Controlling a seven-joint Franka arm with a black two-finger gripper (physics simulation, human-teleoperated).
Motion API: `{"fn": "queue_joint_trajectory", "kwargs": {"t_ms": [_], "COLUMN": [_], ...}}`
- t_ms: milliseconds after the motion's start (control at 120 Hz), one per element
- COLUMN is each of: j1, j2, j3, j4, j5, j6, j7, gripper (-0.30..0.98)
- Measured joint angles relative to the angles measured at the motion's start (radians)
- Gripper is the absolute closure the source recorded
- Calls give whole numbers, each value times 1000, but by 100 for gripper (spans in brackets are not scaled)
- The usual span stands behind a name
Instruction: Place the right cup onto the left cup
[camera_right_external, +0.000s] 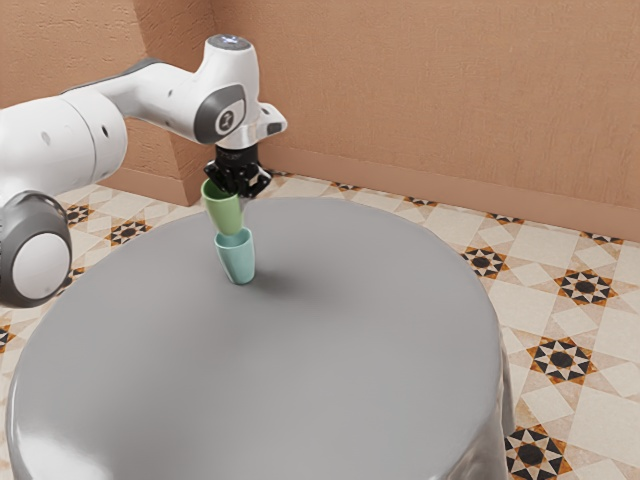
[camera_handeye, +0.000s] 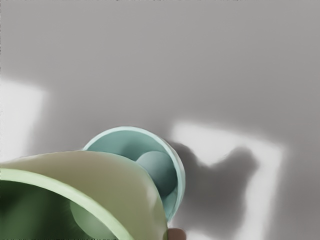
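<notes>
My gripper (camera_right_external: 241, 188), black and pointing down, is closed on the light green cup (camera_right_external: 223, 212) near its rim. That cup hangs slightly tilted over the teal cup (camera_right_external: 238, 260), which stands on the grey table. In the exterior view the green cup's base overlaps the teal rim; whether they touch I cannot tell. Large in the wrist view, the green cup (camera_handeye: 120, 175) covers part of the teal cup (camera_handeye: 126, 136), whose open mouth and inner bottom still show beside it.
The round grey table (camera_right_external: 300, 370) extends around the teal cup, with its far edge just behind the cups. A tan wall (camera_right_external: 420, 100) rises beyond the patterned floor (camera_right_external: 560, 330).
</notes>
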Motion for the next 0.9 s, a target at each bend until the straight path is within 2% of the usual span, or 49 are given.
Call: {"fn": "queue_joint_trajectory", "kwargs": {"t_ms": [900], "j1": [24], "j2": [78], "j3": [5], "j4": [70], "j5": [-36], "j6": [5], "j7": [143], "gripper": [78]}}
